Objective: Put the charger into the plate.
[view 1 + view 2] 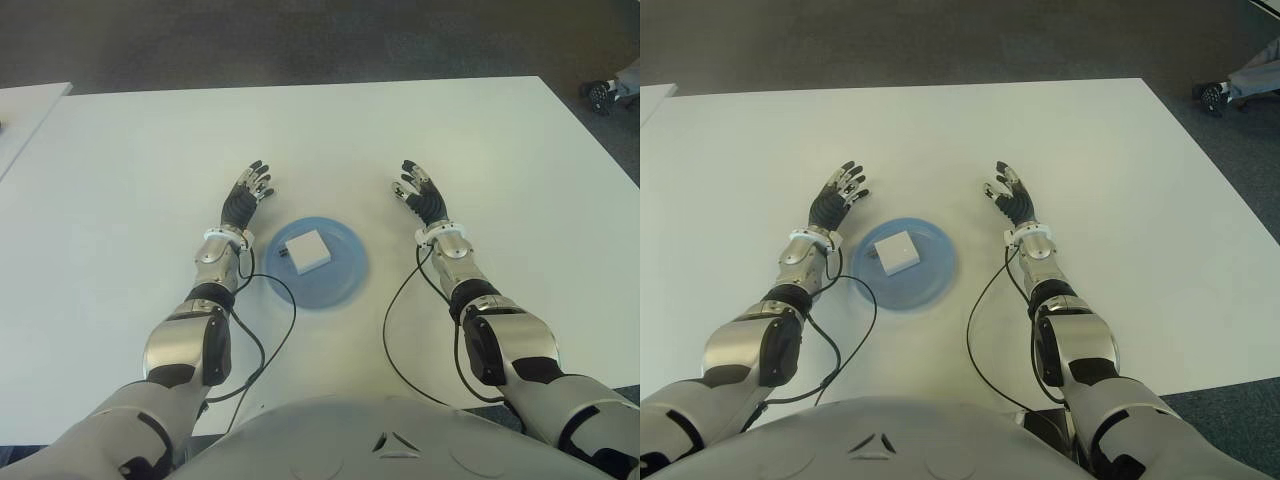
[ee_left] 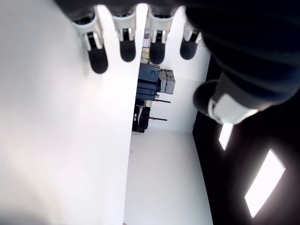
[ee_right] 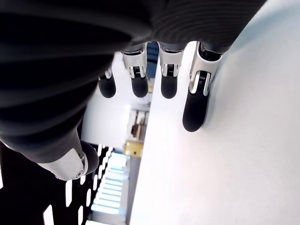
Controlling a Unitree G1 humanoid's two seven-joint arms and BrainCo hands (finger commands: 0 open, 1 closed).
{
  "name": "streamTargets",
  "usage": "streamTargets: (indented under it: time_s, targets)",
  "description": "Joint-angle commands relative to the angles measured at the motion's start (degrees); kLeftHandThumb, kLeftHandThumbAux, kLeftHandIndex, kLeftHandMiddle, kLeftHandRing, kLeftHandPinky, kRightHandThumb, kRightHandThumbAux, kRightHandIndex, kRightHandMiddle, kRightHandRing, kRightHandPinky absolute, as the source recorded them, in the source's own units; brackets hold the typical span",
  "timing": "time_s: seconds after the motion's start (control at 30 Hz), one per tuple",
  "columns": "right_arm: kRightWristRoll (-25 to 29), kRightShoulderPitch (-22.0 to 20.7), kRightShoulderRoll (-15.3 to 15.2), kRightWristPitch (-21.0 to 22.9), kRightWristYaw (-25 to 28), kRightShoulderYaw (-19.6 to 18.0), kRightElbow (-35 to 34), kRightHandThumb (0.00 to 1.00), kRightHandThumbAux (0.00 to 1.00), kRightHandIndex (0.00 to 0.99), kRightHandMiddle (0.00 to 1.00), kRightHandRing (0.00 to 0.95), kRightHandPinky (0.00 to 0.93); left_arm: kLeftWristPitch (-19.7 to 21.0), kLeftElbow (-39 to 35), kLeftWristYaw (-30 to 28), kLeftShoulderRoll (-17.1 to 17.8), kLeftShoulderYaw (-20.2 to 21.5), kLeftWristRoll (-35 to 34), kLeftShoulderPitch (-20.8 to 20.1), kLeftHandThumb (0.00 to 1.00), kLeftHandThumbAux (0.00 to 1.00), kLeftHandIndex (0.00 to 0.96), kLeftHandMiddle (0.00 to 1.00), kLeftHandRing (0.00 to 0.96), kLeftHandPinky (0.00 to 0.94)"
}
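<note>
the small white square charger [image 1: 305,249] sits in the round blue plate [image 1: 340,280]; left hand [image 1: 246,197] and right hand [image 1: 422,195] flank it, fingers spread, holding nothing.

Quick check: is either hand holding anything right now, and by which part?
Nothing is held. The left hand and right hand are both open and empty, either side of the plate, where the charger already lies.

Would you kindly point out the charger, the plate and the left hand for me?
charger [image 1: 306,250]: left eye view, middle of its top face.
plate [image 1: 340,285]: left eye view, bare blue inside.
left hand [image 1: 244,201]: left eye view, middle of the hand.
</note>
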Motion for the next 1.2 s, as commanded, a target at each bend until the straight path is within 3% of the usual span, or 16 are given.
streamTargets:
  time_s: [0.03,0.87,1.2]
  targets:
    - [-1.88,5.76,1.74,6.24,1.12,1.31,4.85,0.096,0.643,0.0,0.066,0.075,0.1,2.57,1.94,0.89,0.05,-0.51,1.08,1.99,0.046,0.543,0.034,0.09,0.084,0.097]
    - [-2.06,5.67,1.72,6.43,1.05,1.38,4.8,0.07,0.629,0.0,0.083,0.094,0.107,2.88,2.01,0.72,0.09,-0.42,1.04,1.95,0.028,0.552,0.037,0.095,0.091,0.104]
    - [-3.03,5.72,1.62,5.96,-0.78,2.29,4.69,0.072,0.579,0.0,0.075,0.1,0.111,3.07,2.03,0.57,0.1,-0.41,1.01,1.93,0.032,0.549,0.034,0.089,0.085,0.095]
